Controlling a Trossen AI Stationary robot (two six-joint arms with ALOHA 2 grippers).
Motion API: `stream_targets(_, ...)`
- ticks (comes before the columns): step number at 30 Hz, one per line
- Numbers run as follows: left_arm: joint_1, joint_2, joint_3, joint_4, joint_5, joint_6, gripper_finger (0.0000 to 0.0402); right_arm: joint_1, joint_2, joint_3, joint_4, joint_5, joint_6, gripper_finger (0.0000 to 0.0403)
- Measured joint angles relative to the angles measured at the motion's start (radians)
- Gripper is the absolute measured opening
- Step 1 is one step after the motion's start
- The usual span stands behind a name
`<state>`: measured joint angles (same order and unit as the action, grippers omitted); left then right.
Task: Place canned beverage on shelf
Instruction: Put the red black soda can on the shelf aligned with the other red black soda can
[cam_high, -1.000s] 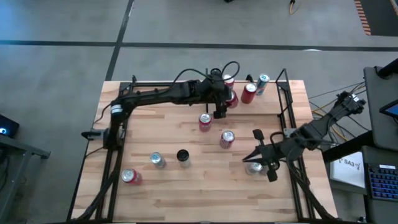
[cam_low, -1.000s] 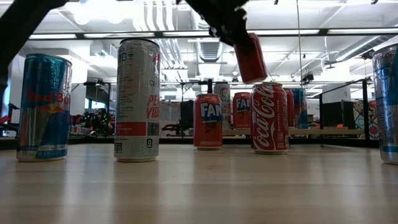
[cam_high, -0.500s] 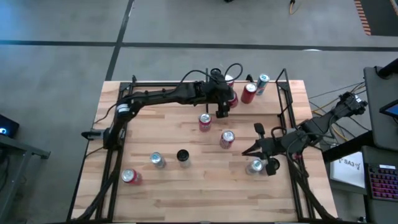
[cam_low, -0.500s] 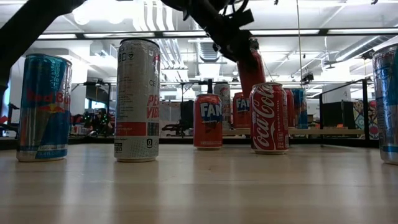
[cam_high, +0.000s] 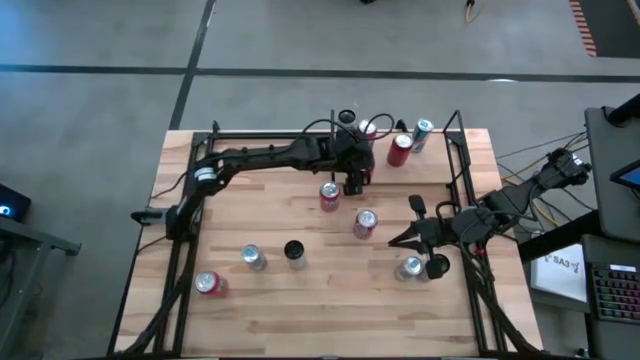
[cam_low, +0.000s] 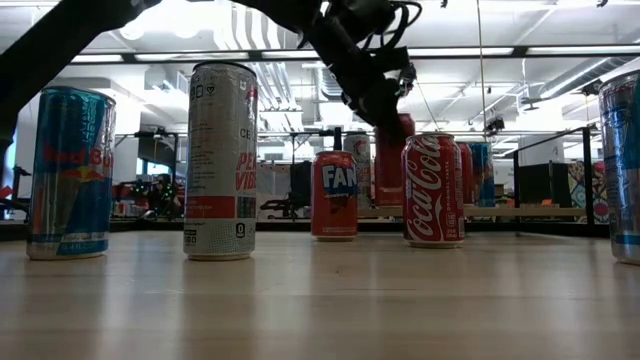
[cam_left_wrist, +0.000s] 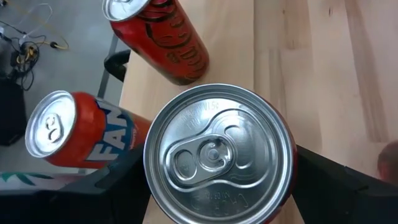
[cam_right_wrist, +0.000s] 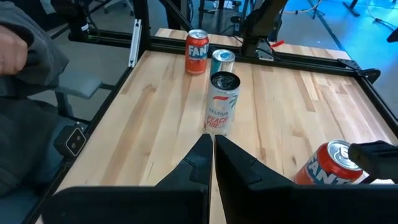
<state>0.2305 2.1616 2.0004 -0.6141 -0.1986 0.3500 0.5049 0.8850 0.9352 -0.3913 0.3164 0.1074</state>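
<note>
The left claw (cam_high: 357, 172) gripped a red can (cam_left_wrist: 219, 154) upright over the shelf (cam_high: 440, 165) at the worktop's far edge, while the right claw (cam_right_wrist: 210, 155) sat shut and empty.

You have open tabletop (cam_high: 330, 290) at the near edge; upright red cans (cam_high: 330, 195) crowd the wooden shelf (cam_high: 430, 165).

Your right hand (cam_right_wrist: 210, 163) sits shut over the worktop (cam_right_wrist: 155, 118). Ahead stands a white Celsius can (cam_right_wrist: 222, 103), with a Fanta can (cam_right_wrist: 197, 43) beyond it.
</note>
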Motion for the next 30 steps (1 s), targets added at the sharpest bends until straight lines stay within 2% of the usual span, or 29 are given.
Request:
stream_targets(7, 0.019, 0.000, -0.006, -0.014, 0.009, -0.012, 0.0299, 0.000, 0.000, 0.000, 0.000, 0.000, -0.001, 0.0009)
stream_targets(11, 0.034, 0.000, -0.012, -0.011, 0.091, -0.037, 0.0299, 0.000, 0.000, 0.000, 0.000, 0.000, -0.003, 0.0009)
stream_targets(30, 0.037, -0.002, -0.034, 0.015, 0.096, -0.055, 0.0301, 0.000, 0.000, 0.000, 0.000, 0.000, -0.003, 0.0009)
